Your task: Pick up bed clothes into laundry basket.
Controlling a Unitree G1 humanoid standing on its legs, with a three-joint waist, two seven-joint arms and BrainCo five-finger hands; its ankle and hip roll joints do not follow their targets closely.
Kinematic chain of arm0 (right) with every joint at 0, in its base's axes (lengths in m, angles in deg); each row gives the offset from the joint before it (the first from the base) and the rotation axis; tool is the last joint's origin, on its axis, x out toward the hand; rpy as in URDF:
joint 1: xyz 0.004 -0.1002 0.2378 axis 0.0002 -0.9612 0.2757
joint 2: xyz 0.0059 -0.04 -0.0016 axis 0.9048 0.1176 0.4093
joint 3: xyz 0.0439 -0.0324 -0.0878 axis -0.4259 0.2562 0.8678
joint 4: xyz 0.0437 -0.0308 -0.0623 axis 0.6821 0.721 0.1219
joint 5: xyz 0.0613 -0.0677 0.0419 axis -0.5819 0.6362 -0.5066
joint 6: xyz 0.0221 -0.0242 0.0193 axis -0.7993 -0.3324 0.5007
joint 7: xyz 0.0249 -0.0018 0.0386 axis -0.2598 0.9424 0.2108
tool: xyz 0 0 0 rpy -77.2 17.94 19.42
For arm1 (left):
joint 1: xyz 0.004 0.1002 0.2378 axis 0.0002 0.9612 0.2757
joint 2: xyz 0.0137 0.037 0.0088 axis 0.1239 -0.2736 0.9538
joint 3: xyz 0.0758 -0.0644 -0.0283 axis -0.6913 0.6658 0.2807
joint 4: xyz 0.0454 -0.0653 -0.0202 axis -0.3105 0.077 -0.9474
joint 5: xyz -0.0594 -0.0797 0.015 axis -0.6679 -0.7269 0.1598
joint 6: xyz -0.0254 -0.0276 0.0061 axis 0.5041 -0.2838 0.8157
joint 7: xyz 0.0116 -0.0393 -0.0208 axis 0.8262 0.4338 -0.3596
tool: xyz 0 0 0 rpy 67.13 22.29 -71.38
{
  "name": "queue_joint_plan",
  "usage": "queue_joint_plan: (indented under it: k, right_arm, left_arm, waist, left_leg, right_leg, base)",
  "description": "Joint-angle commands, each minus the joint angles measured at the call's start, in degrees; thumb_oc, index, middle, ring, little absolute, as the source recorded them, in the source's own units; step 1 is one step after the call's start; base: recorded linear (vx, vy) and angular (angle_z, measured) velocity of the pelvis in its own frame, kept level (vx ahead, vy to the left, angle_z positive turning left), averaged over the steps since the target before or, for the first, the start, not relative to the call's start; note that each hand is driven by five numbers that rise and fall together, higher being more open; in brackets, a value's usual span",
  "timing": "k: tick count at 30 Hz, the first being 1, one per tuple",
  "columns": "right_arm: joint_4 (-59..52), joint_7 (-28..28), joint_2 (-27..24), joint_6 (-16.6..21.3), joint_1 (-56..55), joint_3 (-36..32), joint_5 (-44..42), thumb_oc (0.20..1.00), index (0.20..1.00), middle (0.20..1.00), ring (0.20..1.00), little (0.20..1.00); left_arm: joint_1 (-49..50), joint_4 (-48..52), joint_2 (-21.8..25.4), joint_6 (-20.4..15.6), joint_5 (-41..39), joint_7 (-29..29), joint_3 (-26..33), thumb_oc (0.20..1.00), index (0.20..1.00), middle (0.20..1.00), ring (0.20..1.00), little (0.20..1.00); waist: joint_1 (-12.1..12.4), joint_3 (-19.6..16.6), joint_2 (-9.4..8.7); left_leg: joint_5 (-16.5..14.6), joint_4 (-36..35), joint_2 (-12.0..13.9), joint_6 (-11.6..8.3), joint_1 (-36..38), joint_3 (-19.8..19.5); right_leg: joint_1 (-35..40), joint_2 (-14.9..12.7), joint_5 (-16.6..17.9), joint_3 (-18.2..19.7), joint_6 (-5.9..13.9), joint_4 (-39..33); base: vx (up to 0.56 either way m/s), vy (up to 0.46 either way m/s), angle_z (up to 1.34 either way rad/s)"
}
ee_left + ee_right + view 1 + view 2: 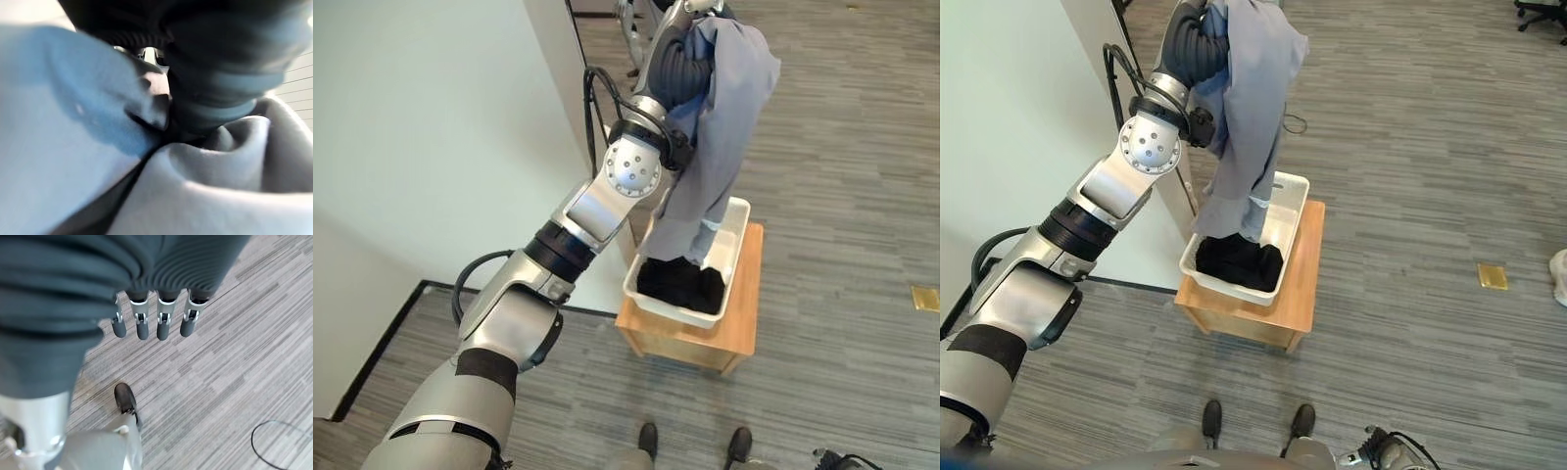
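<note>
Carrying and lowering: that reads as the step in hand. Hanging from the raised left hand (677, 54), a long grey-blue garment (720, 137), draped over the dark ribbed cover and trailing straight down. Dipping below the hand into a white laundry basket (736, 235), the garment's lower end, touching or nearly touching a dark heap of clothes (681, 282) already lying inside. Standing under the basket, a low wooden table (739, 323), itself on grey striped carpet (1430, 147).

Buried in folds of cloth in the left wrist view, the left hand's fingers; whether curled round the garment or merely hooked beneath it, impossible to tell. Hanging idle over the carpet in its own wrist view, the right hand (151, 320), fingers straight and relaxed, holding nothing.

Likely calling next for lowering the left hand directly above the basket and freeing the cloth, so that the whole length is dropping inside rather than spilling over the rim on the near side.

Lying well off to the hand's far right on the carpet, a small yellow tag (1493, 276); no readable writing on it or anywhere else.
</note>
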Motion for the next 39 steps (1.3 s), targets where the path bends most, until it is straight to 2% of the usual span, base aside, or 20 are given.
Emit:
queue_joint_plan:
  k: [1,2,3,6,7,8,11,15,19,24,25,28,29,30,31,35,39]
  right_arm:
    - [-1.2,-1.9,-1.2,-0.5,2.5,0.9,-1.2,1.000,1.000,1.000,1.000,1.000]
    - [-1.2,-1.9,-1.1,-0.5,2.5,0.9,-1.2,1.000,1.000,1.000,1.000,1.000]
    - [-2.4,-2.4,-0.7,0.0,3.0,1.5,-2.4,1.000,1.000,1.000,1.000,1.000]
    - [-4.2,-3.9,-0.9,0.8,5.0,2.1,-3.9,1.000,1.000,1.000,1.000,1.000]
    - [-4.2,-4.0,-0.8,0.8,5.2,2.1,-4.0,1.000,1.000,1.000,1.000,1.000]
    - [-5.4,-4.5,-1.0,1.0,6.2,2.3,-4.8,1.000,1.000,1.000,1.000,1.000]
    - [-6.9,-4.5,-0.8,1.9,6.3,3.5,-5.7,1.000,1.000,1.000,1.000,1.000]
    - [-7.5,-4.1,-0.8,2.9,5.4,4.7,-6.4,1.000,1.000,1.000,1.000,1.000]
    - [-7.7,-3.8,-0.8,3.2,5.7,5.3,-7.3,1.000,1.000,1.000,1.000,1.000]
    - [-8.2,-4.0,-1.3,3.2,7.3,6.8,-4.8,1.000,1.000,1.000,1.000,1.000]
    - [-8.4,-4.1,-1.0,3.2,7.5,6.3,-5.2,1.000,1.000,1.000,1.000,1.000]
    - [-8.3,-4.3,-0.3,3.5,7.1,6.0,-6.2,1.000,1.000,1.000,1.000,1.000]
    - [-8.2,-4.4,-0.1,3.6,7.1,6.1,-6.3,1.000,1.000,1.000,1.000,1.000]
    - [-8.2,-4.4,-0.1,3.6,7.0,6.1,-6.3,1.000,1.000,1.000,1.000,1.000]
    - [-7.9,-4.4,0.2,3.7,7.0,6.2,-6.4,1.000,1.000,1.000,1.000,1.000]
    - [-7.2,-4.6,0.5,4.3,6.8,7.4,-6.6,1.000,1.000,1.000,1.000,1.000]
    - [-6.3,-4.7,1.4,4.7,6.5,8.1,-6.9,1.000,1.000,1.000,1.000,1.000]
  left_arm:
    - [-10.9,-5.0,-2.1,-0.6,0.8,-1.5,1.6,0.200,0.200,0.200,0.200,0.200]
    - [-10.9,-5.0,-2.1,-0.6,0.8,-1.5,1.5,0.200,0.200,0.200,0.200,0.200]
    - [-12.1,-8.0,-2.9,0.3,1.8,-1.8,0.5,0.200,0.200,0.200,0.200,0.200]
    - [-15.6,-12.7,-1.6,2.1,6.4,-3.0,-1.9,0.200,0.200,0.200,0.200,0.200]
    - [-15.8,-12.8,-1.6,2.1,6.4,-3.0,-1.9,0.200,0.200,0.200,0.200,0.200]
    - [-17.3,-15.0,-0.6,2.7,7.7,-3.0,-2.7,0.200,0.200,0.200,0.200,0.200]
    - [-19.6,-18.8,1.7,3.2,9.3,-2.9,-4.4,0.200,0.200,0.200,0.200,0.200]
    - [-22.7,-21.2,3.8,2.9,9.5,-2.4,-6.2,0.200,0.200,0.200,0.200,0.200]
    - [-23.6,-22.0,2.9,3.0,11.4,-1.2,-7.5,0.200,0.200,0.200,0.200,0.200]
    - [-17.5,-19.3,0.4,3.6,16.9,1.4,-8.1,0.200,0.200,0.200,0.200,0.200]
    - [-12.6,-16.8,-2.3,4.0,17.8,1.8,-7.1,0.200,0.200,0.200,0.200,0.200]
    - [-6.4,-16.9,-6.4,5.1,21.0,2.5,-7.1,0.206,0.206,0.206,0.206,0.206]
    - [-5.1,-17.3,-7.5,5.3,21.6,2.5,-6.9,0.928,0.928,0.928,0.928,0.928]
    - [-5.0,-17.3,-7.6,5.4,21.7,2.5,-6.9,0.928,0.928,0.928,0.928,0.928]
    - [-3.5,-18.0,-9.0,5.6,22.9,2.1,-6.8,1.000,1.000,1.000,1.000,1.000]
    - [-1.5,-21.7,-12.6,6.5,25.4,0.2,-6.9,1.000,1.000,1.000,1.000,1.000]
    - [-1.0,-23.8,-13.5,6.3,24.0,-1.2,-6.4,1.000,1.000,1.000,1.000,1.000]
  waist:
    - [1.3,4.7,-0.47]
    - [1.3,4.7,-0.50]
    - [1.1,6.1,-1.91]
    - [0.8,8.6,-4.01]
    - [0.8,8.6,-4.07]
    - [0.5,9.6,-5.42]
    - [-0.1,10.7,-7.76]
    - [0.2,11.5,-9.69]
    - [0.6,12.8,-10.29]
    - [1.5,13.8,-10.07]
    - [1.9,14.2,-10.05]
    - [2.5,14.6,-10.00]
    - [2.6,14.8,-9.98]
    - [2.6,14.7,-9.95]
    - [2.8,14.9,-9.97]
    - [2.6,15.2,-10.28]
    - [2.1,15.3,-9.66]
  left_leg:
    - [4.4,-1.2,6.2,-5.64,-4.1,2.1]
    - [4.4,-1.2,6.3,-5.64,-4.2,2.2]
    - [4.6,-1.2,7.0,-5.83,-5.4,2.1]
    - [5.2,-1.2,8.2,-6.24,-7.4,1.8]
    - [5.3,-1.2,8.2,-6.25,-7.6,1.7]
    - [5.5,-1.2,8.9,-6.36,-8.7,1.4]
    - [5.7,-1.2,10.1,-6.61,-9.8,1.5]
    - [5.7,-1.2,10.2,-6.65,-10.3,1.2]
    - [5.9,-1.2,9.9,-6.66,-10.9,0.5]
    - [6.0,-1.2,9.7,-6.62,-11.2,0.3]
    - [6.1,-1.2,9.5,-6.55,-11.3,0.2]
    - [6.1,-1.2,9.5,-6.60,-11.3,0.0]
    - [6.1,-1.2,9.5,-6.64,-11.4,-0.1]
    - [6.1,-1.2,9.5,-6.65,-11.4,-0.1]
    - [6.2,-1.2,9.5,-6.71,-11.4,-0.1]
    - [6.5,-1.2,9.8,-6.90,-11.5,0.1]
    - [6.6,-1.2,10.1,-6.94,-11.1,0.9]
  right_leg:
    - [4.3,-2.9,-6.6,-3.3,8.27,0.8]
    - [4.2,-2.8,-6.6,-3.2,8.25,0.8]
    - [2.9,-2.3,-6.4,-3.0,8.11,0.8]
    - [0.8,-1.9,-5.9,-2.6,8.12,0.8]
    - [0.7,-1.9,-5.9,-2.6,8.10,0.8]
    - [-0.4,-1.5,-5.7,-2.5,8.14,0.8]
    - [-1.8,-1.0,-5.3,-2.2,8.34,0.8]
    - [-2.0,-0.6,-5.1,-2.5,8.41,0.8]
    - [-2.1,-0.8,-4.8,-3.3,8.38,0.8]
    - [-2.1,-1.0,-4.6,-3.9,8.27,0.8]
    - [-2.0,-1.0,-4.6,-4.1,8.18,0.8]
    - [-1.8,-1.0,-4.6,-4.1,8.02,0.8]
    - [-1.8,-0.9,-4.6,-4.1,7.96,0.8]
    - [-1.8,-0.9,-4.6,-4.1,7.95,0.8]
    - [-1.8,-0.8,-4.7,-4.1,7.87,0.8]
    - [-1.7,-0.6,-4.7,-4.3,7.68,0.8]
    - [-1.8,-0.6,-4.8,-3.7,7.67,0.8]
  base:
    - [-0.09,-0.004,-0.05]
    - [-0.11,-0.031,-0.08]
    - [-0.11,-0.037,-0.12]
    - [-0.13,-0.021,-0.04]
    - [-0.11,-0.013,-0.03]
    - [-0.09,-0.015,-0.07]
    - [-0.07,-0.019,-0.04]
    - [-0.02,-0.045,-0.08]
    - [-0.04,-0.020,0.07]
    - [-0.05,0.005,0.09]
    - [-0.03,-0.001,0.10]
    - [-0.04,-0.003,0.10]
    - [-0.02,-0.010,0.03]
    - [0.00,0.000,0.00]
    - [-0.03,-0.031,0.01]
    - [-0.03,-0.032,0.02]
    - [-0.02,-0.009,-0.03]
